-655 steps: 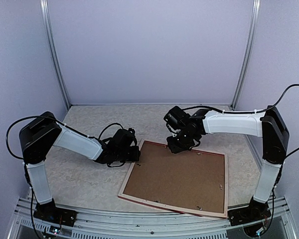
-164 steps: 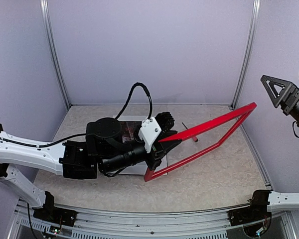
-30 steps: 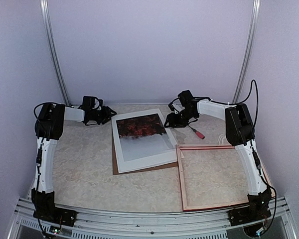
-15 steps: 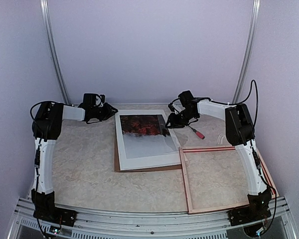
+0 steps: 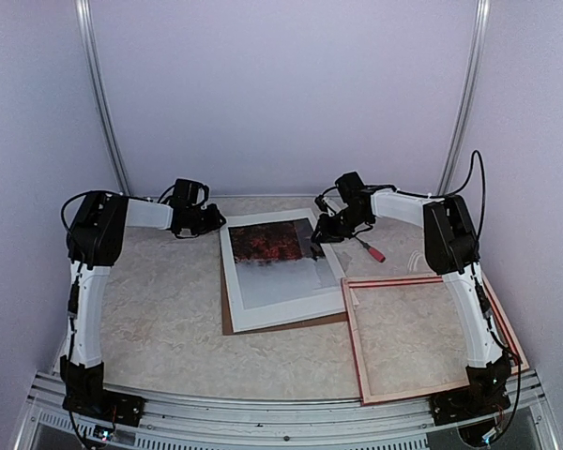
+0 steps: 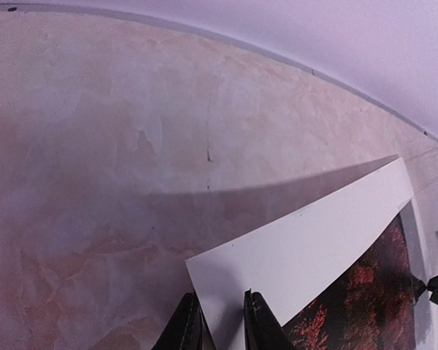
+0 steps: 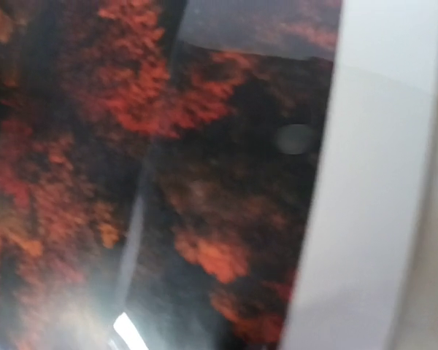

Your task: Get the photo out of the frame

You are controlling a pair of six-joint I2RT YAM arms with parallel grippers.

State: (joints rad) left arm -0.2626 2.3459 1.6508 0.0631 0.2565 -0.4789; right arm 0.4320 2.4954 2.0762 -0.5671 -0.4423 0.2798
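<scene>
The photo (image 5: 277,248), red foliage above pale grey, lies face up in its white mat (image 5: 263,300) mid-table, apart from the frame (image 5: 408,278). The frame lies flat and empty at the right, with its pale wood back showing. My left gripper (image 5: 214,222) is at the mat's far-left corner. In the left wrist view its fingertips (image 6: 217,295) stand a narrow gap apart, with the mat (image 6: 299,240) corner raised off the table in that gap and the photo (image 6: 365,292) beyond. My right gripper (image 5: 321,232) hovers at the photo's far-right corner. Its own view shows only photo (image 7: 204,182) and mat (image 7: 372,182), no fingers.
A brown backing board (image 5: 263,325) lies under the mat and sticks out along its near and left edges. A red-handled screwdriver (image 5: 371,251) lies between the mat and the frame's far rail. The enclosure walls stand close behind both grippers.
The mat with the photo and the board has slid to the right and turned slightly. My left gripper followed to the mat's corner. The frame has shifted a little right.
</scene>
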